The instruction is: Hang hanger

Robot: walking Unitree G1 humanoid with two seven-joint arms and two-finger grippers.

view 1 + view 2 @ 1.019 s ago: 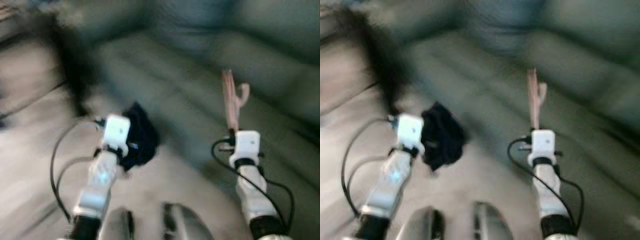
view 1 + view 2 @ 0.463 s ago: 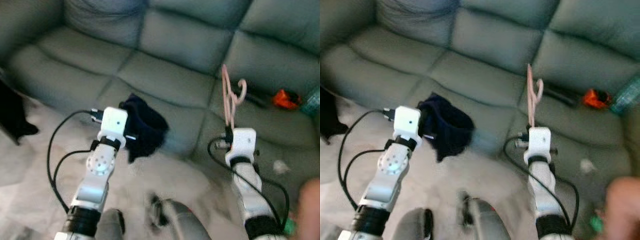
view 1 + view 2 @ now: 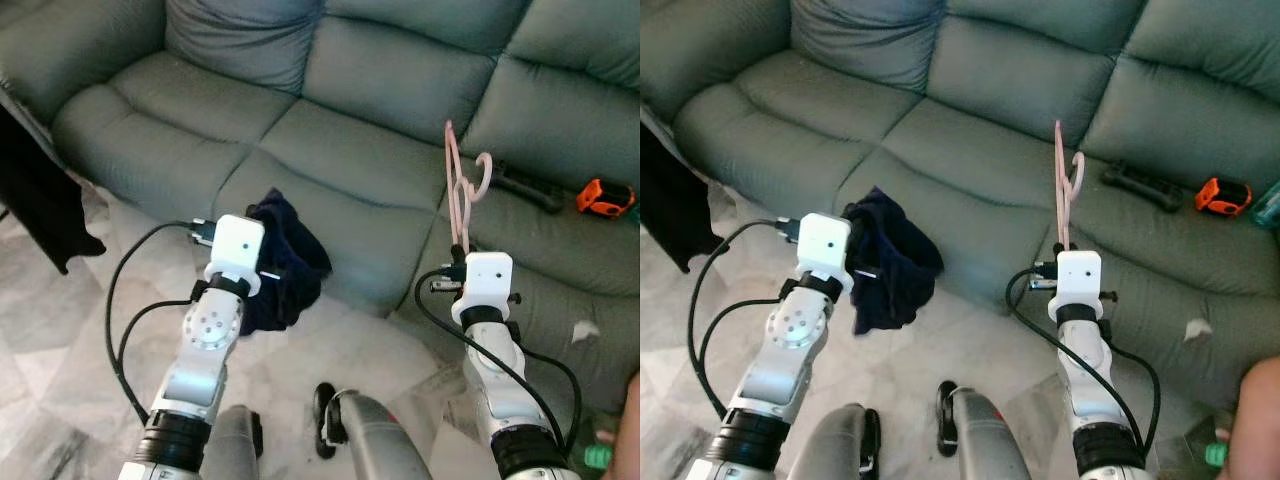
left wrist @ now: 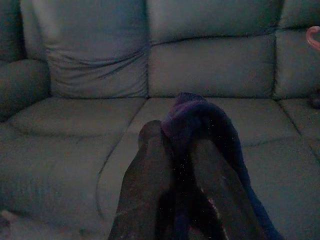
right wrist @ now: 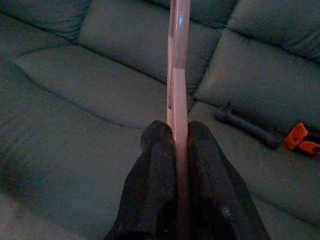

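My right hand is clamped tight on the pink hanger, the two black fingers pressed flat against its thin edge, so the hanger stands upright above my wrist with its hook curling off at the top. It is over the front edge of the grey sofa, toward its right end, and touches nothing else. My left hand is closed on a dark navy cloth, which bunches over the fingers and droops down in front of the sofa's front edge.

I see no rail, rod or hook here, so as I judge it the step in hand is carrying: I have to bring the hanger to wherever it hangs. To do that well I should keep my right wrist level so the hanger stays vertical and does not swing or twist in the grip, since the hold is on a narrow edge and could pivot. I should keep it apart from the sofa back as I turn. The cloth must stay well apart from the hook so it cannot snag. Near the sofa's right end lie a black tool and an orange tape measure; I should steer away from both. A person is at my right, so I should turn slowly.
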